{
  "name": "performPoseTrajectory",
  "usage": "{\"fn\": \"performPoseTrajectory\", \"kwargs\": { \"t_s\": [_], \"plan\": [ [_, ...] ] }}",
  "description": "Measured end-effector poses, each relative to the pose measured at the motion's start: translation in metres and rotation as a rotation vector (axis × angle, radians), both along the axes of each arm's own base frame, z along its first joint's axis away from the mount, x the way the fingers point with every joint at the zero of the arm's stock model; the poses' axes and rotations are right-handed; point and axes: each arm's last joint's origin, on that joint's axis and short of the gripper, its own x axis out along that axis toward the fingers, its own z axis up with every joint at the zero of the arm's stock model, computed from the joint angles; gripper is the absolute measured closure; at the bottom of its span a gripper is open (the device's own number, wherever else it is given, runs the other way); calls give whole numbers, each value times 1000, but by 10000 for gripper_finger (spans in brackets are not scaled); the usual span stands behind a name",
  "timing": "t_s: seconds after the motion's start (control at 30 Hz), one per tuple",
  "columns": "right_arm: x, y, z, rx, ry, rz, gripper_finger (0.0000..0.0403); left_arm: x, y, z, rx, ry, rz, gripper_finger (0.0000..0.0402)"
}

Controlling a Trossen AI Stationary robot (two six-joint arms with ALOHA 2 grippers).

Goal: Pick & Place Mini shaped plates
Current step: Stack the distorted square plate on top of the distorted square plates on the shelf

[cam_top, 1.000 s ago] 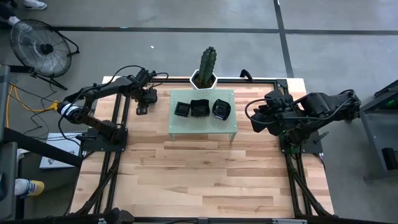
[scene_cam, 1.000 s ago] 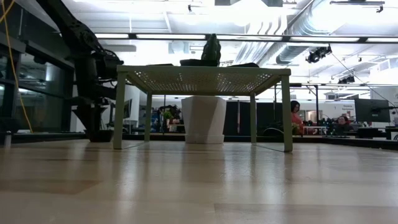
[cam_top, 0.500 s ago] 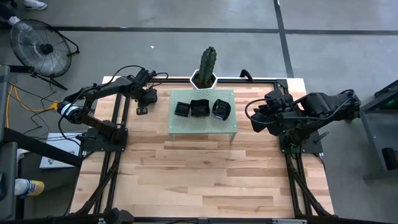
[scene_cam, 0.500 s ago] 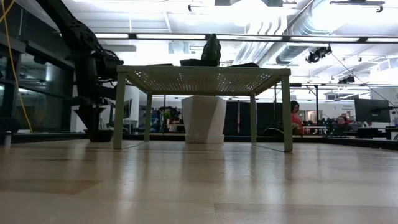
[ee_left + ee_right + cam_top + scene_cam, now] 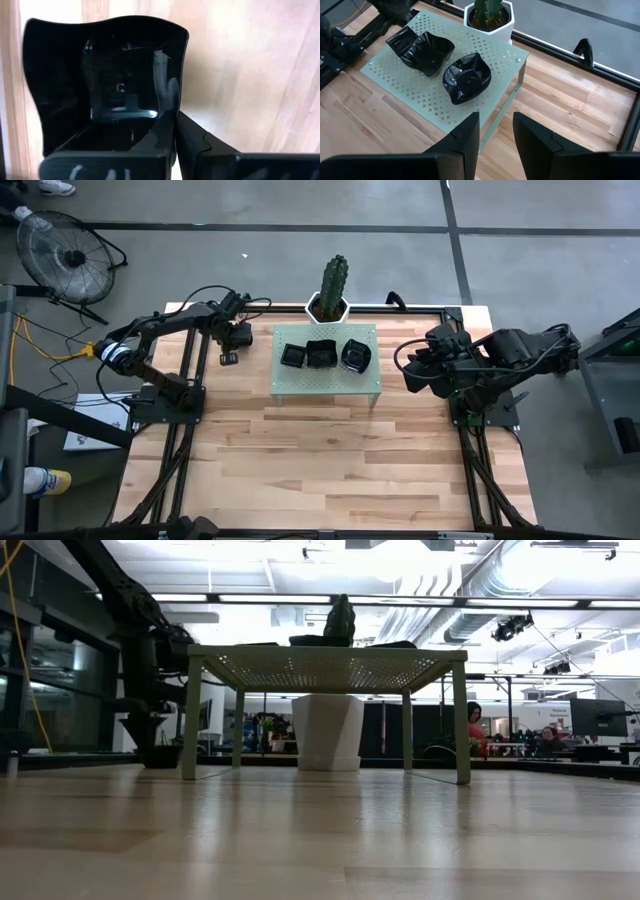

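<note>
My left gripper (image 5: 174,145) sits low at the table's (image 5: 300,470) far left corner, beside the green stand (image 5: 326,380) — jaws pinched on the rim of a square black plate (image 5: 107,75); its near edge is cut off behind my fingers. Three more plates (image 5: 325,355) lie on the stand. My right gripper (image 5: 496,132) waits at the right edge — jaws spread, empty.
</note>
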Motion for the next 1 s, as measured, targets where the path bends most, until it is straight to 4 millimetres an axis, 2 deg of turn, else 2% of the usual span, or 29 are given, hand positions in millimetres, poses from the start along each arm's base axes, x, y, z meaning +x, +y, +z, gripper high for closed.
{"fn": "performPoseTrajectory", "kwargs": {
  "t_s": [0.23, 0.4, 0.7, 1.0],
  "plan": [
    [0, 0, 0, 7, 2, 3, 289, -4, -5, 5, 11, 33, 6, 400],
    [0, 0, 0, 6, 3, 3, 289, -11, -14, 23, 62, 15, 4, 400],
    [0, -1, 1, -53, -4, -5, 289, -31, -50, 72, 278, -12, -73, 401],
    [0, -2, 2, -106, -4, -3, 289, -34, -86, 135, 431, -182, -58, 401]
  ]
}}
